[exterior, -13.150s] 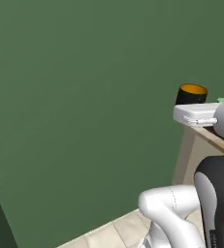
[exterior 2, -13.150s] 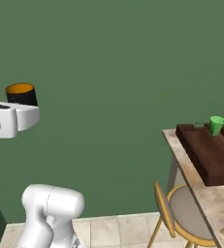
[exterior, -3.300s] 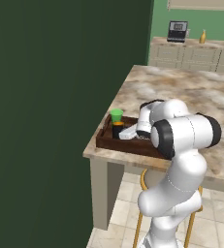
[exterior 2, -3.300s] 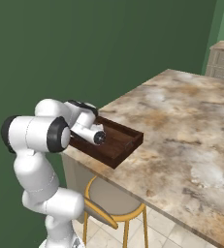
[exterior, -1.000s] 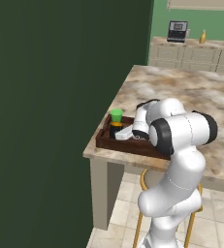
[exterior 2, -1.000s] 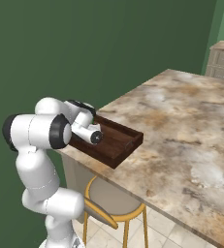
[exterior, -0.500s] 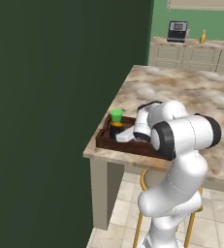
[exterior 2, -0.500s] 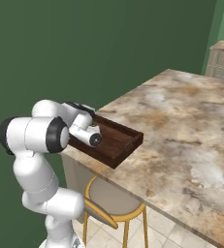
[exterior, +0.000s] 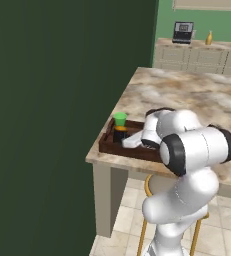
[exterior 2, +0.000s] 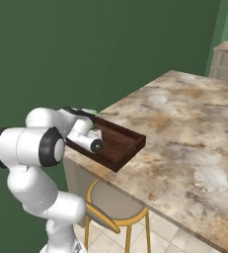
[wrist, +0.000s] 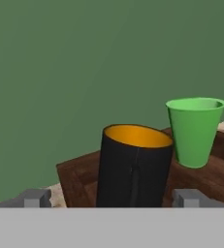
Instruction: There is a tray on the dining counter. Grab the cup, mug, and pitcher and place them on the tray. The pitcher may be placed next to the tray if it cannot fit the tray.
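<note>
One tray [exterior: 113, 146], one mug [wrist: 133, 167], one cup [wrist: 195, 130], hand [wrist: 112, 197] spread wide

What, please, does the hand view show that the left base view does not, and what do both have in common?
Hand view alone: the two fingers standing apart on either side of the mug. Left base view alone: the stool beneath the stone counter and the far cabinets. Both: the green cup and mug in the tray, before the green wall.

Green wall [exterior: 62, 100], tiled floor [exterior: 122, 220]
</note>
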### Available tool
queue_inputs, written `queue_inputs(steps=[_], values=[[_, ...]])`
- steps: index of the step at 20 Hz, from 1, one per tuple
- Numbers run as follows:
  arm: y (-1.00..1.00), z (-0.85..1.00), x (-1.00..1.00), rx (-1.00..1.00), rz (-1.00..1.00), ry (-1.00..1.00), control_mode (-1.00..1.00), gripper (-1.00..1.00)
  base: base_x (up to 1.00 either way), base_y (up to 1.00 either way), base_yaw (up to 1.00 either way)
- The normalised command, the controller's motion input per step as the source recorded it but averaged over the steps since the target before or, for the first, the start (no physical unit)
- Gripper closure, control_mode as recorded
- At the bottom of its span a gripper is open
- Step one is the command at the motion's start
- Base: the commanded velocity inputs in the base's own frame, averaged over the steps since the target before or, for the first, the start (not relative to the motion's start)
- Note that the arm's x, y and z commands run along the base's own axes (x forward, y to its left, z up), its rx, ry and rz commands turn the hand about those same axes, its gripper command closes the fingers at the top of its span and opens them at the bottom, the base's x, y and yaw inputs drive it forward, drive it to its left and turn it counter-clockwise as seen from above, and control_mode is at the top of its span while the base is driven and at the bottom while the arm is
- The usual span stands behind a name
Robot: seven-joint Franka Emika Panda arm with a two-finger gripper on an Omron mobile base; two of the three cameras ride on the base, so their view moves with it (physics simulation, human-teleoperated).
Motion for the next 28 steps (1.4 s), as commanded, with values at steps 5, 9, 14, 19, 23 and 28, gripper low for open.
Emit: queue_inputs(steps=[5,9,14,19,23,28], values=[[-0.21,0.52,-0.55,0.01,-0.12,0.00,-1.00,-1.00,0.00,0.00,0.00],[-0.06,0.71,-0.46,0.01,-0.18,0.06,-1.00,-1.00,0.00,0.00,0.00],[0.00,0.94,-0.29,0.00,-0.24,0.24,-1.00,-1.00,0.00,0.00,0.00],[-0.05,0.81,-0.31,0.00,-0.21,0.33,-1.00,-1.00,0.00,0.00,0.00],[-0.11,0.83,-0.38,0.01,-0.16,0.36,-1.00,-1.00,0.00,0.00,0.00],[-0.11,0.98,-0.23,0.04,-0.19,0.35,-1.00,-1.00,0.00,0.00,0.00]])
